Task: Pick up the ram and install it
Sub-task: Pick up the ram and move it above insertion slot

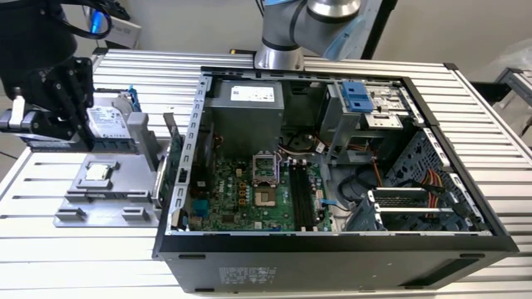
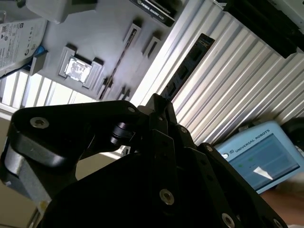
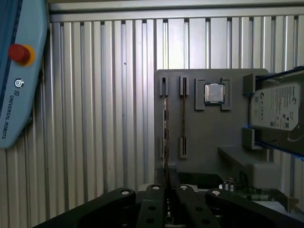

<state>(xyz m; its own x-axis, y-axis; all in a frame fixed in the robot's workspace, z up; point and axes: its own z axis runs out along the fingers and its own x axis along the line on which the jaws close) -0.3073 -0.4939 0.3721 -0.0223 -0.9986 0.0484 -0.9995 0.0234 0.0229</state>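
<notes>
A ribbed, silvery aluminium surface (image 1: 79,255) of long parallel slats spreads under everything, catching bright streaks of light, and behind it at the exterior view's far edge stands a plain pale wall (image 1: 440,28).

tray (image 1: 108,204) exterior view's left of case (image 1: 332,261) | processor (image 1: 99,172) on tray | ram (image 2: 187,64) in claw (image 2: 161,107)

ram (image 2: 186,65) base hidden behind fingers (image 2: 164,121), hard drive (image 3: 278,111) cut by edge
</notes>
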